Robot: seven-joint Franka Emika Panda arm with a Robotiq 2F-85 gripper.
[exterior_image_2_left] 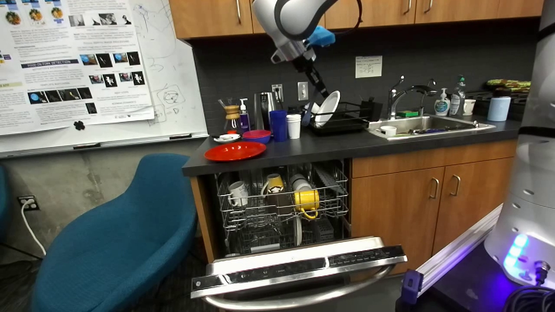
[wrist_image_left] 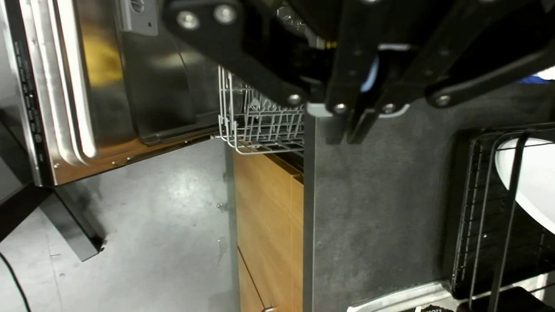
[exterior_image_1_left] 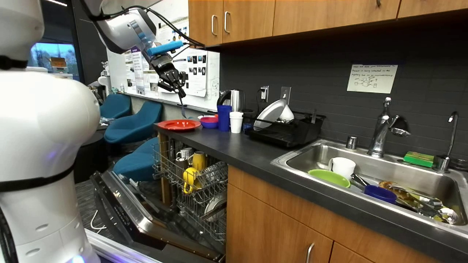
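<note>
- Blue utensil (exterior_image_1_left: 184,110), one: slim-stemmed, hanging in the air below the claw (exterior_image_1_left: 181,94); we cannot tell its type.
- The claw's state: pressed together, pinching the utensil's stem. So narrow a hold, we judge, could let it swivel or slip, should its lower end strike anything.
- Red plate (exterior_image_2_left: 235,151), one: flat on the tabletop (exterior_image_2_left: 299,148), near the front edge; a low sweep might push it off.
- Blue cup (exterior_image_2_left: 278,125) and white cups (exterior_image_2_left: 294,126): upright, side by side (light ones, we suspect), easily toppled by a bump.
- Black dish rack (exterior_image_2_left: 342,125), with a white plate (exterior_image_2_left: 330,106) leaning in it: its wires could snag a swinging utensil.
- Dishwasher door (exterior_image_2_left: 286,272), lowered; above it, the upper basket with a yellow mug (exterior_image_2_left: 307,200): its prongs pose the same snag.
</note>
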